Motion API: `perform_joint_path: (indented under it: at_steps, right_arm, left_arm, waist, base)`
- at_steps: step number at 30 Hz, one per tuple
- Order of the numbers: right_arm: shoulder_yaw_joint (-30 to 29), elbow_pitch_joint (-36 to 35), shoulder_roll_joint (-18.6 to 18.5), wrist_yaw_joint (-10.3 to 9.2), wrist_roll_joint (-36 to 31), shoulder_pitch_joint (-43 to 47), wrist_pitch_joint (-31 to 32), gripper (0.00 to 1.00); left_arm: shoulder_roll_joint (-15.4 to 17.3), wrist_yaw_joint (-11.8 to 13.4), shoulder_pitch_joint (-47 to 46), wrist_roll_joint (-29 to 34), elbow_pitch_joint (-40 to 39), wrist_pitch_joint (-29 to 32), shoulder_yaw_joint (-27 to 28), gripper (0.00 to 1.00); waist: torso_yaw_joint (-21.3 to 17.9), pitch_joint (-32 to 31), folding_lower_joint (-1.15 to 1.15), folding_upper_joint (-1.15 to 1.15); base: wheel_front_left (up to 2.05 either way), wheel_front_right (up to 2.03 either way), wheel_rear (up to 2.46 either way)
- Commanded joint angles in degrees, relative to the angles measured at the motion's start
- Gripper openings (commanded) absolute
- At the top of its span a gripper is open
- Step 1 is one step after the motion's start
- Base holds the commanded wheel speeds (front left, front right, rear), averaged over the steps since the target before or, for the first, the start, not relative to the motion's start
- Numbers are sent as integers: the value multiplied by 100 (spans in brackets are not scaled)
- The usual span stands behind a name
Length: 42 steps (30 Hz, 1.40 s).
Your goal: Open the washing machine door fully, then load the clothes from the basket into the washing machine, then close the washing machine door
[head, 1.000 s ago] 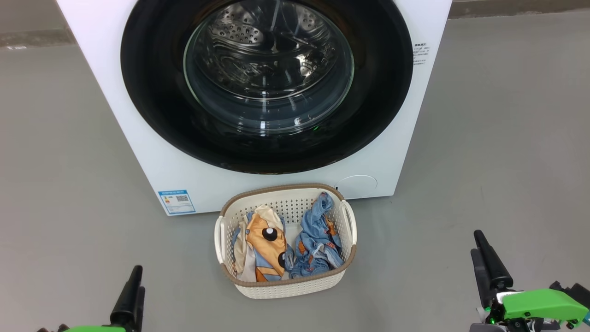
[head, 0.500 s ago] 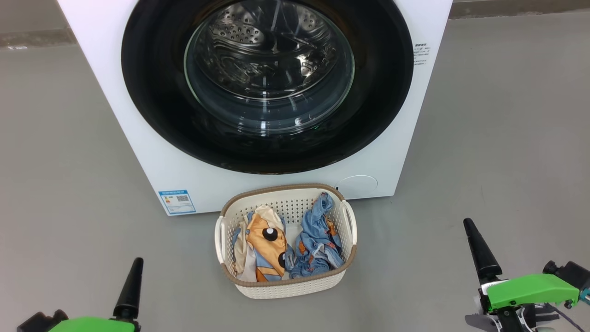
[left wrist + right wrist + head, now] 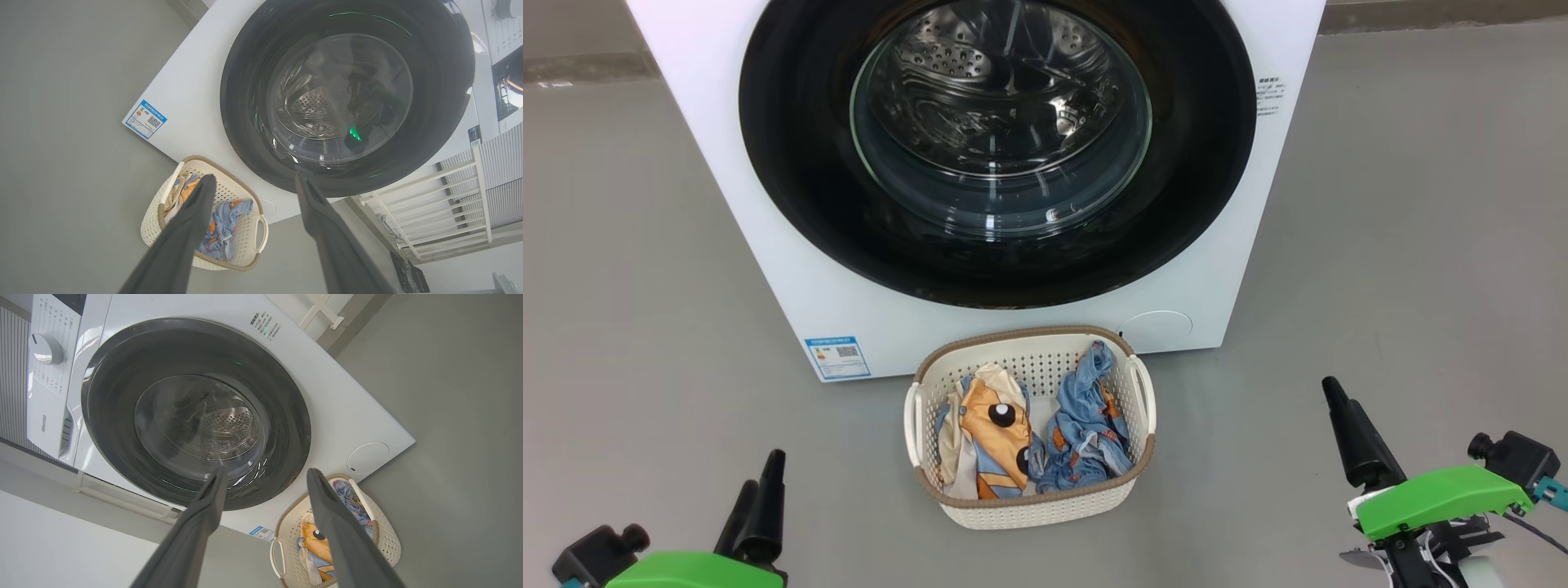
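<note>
Green shells (image 3: 1437, 500), dark, perhaps rubbery fingers (image 3: 1356, 437)

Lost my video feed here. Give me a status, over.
Jaws open, empty on left gripper and right gripper; washing machine door shut, clothes in basket. Basket on floor close before washing machine, below door.

- Bright, even light; soft shadows on the floor (image 3: 1421, 245).
- Glare glinting on the washing machine door (image 3: 998, 139).
- Wrist views bend at the edges.

white front-loading washing machine (image 3: 760, 237), blue label sticker low on front. washing machine door (image 3: 784, 163) shut: glossy black rim, clear glass bowl. cream perforated basket (image 3: 1029, 510) just before it, holding clothes (image 3: 1045, 441): orange garment (image 3: 988, 437) left, light blue garment (image 3: 1086, 425) right, both crumpled.
</note>
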Motion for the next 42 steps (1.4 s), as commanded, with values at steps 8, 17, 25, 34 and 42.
perform_joint_path:
  at_steps: [8,17,25,34,42]
  right_arm:
    - [119,-55,-111,5,-732,-354,-122,100]
    - [174,28,-172,6,-1555,-434,-252,100]
    - [220,91,-192,7,-2220,-511,-375,100]
    - [271,164,-205,7,-2842,-575,-474,100]
    - [339,221,-229,8,-3312,-658,-569,100]
  left_arm:
    - [194,-14,-299,882,-220,-191,46,100]
    - [261,-16,-313,1570,-234,-341,0,100]
    - [294,-16,-346,2210,-199,-476,37,100]
    - [339,-18,-359,2880,-187,-628,32,100]
    - [411,9,-376,3406,-211,-746,75,100]
  waist:
    - [0,-11,0,0]
    - [-13,-16,0,0]
    - [-16,-13,0,0]
    - [-6,-41,0,0]
    - [-14,-72,0,0]
  base:
    - [0,0,0]
    - [0,0,0]
    - [0,0,0]
    - [0,0,0]
    - [0,0,0]
